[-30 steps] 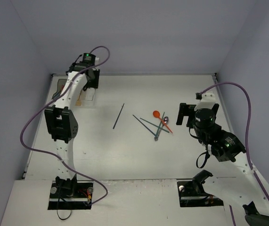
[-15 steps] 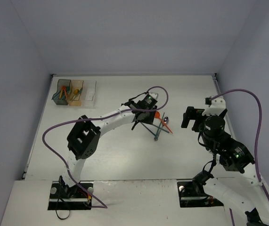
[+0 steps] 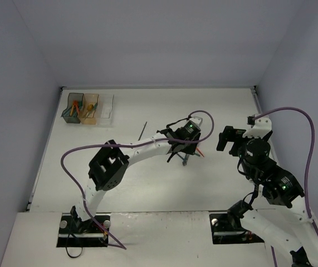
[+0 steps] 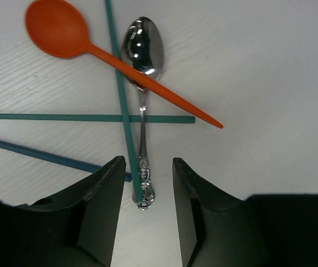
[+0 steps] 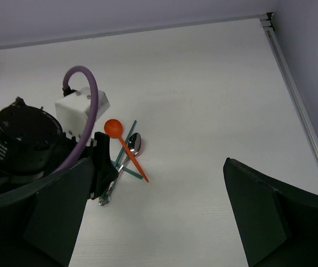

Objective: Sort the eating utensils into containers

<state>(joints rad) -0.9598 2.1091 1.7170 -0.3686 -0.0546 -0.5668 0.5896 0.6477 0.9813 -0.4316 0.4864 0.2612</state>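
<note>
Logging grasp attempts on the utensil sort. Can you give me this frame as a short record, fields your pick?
left gripper: open, fingers astride the silver spoon handle end and one teal stick's tip
right gripper: open, empty, off to the right of the spoons
centre: orange spoon lying across the silver spoon, three teal sticks crossing
stray: one dark stick alone, left of the spoons
containers: far left corner, a few utensils inside

My left arm (image 3: 136, 149) stretches toward two o'clock, left gripper (image 4: 149, 167) pointing down, jaws partly parted. My right gripper (image 5: 157, 167) hangs at three o'clock, jaws spread wide.
</note>
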